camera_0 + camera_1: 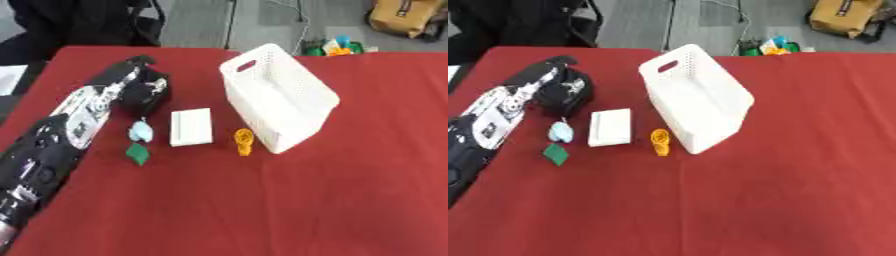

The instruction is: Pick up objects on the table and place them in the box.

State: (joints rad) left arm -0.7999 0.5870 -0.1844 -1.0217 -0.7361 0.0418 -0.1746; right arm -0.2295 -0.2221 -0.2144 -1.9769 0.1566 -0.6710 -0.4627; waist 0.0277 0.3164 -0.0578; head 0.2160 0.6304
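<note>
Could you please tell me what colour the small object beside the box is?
Orange; the small object shows best in the left eye view.

Head stereo pair, looking steeply down, both eyes sharing the red table [262, 210] and white box [278, 97]

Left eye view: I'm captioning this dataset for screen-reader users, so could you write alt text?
The robot's left hand reaches across a red table. Nearby lie a pale blue item, a green piece, a flat white box and an orange item beside a white perforated basket.
</note>
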